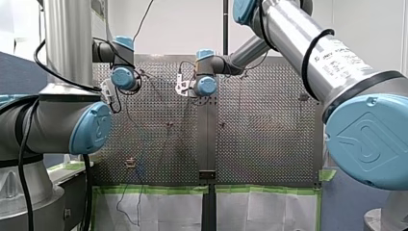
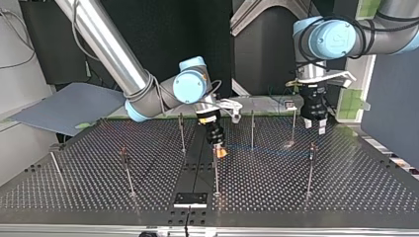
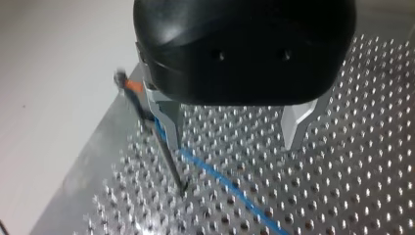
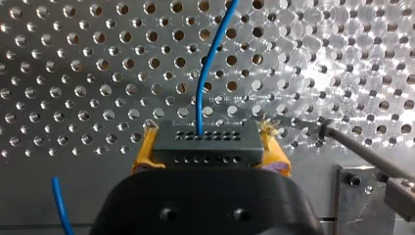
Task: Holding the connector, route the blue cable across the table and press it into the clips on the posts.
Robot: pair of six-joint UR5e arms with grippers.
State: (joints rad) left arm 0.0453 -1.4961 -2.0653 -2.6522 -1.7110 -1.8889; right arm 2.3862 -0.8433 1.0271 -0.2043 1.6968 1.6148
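Your right end effector [image 2: 220,151] is clamped on the black connector [image 4: 205,142], its yellow pads [image 4: 275,155] pinching both ends. It sits low over the tabletop [image 4: 73,73] at the middle of the top view, just beside a post [image 2: 216,170]. The blue cable [image 4: 208,63] leaves the connector and lies along the tabletop toward your left end effector [image 3: 234,145], whose fingers stand apart above it, holding nothing. Watch two things. A hard pull on the cable could twist the connector askew in the pads. One left finger also hangs right by a second post [image 3: 169,159], so a careless descent could knock it, or pin the cable against it rather than seat it. No container shows in any view.
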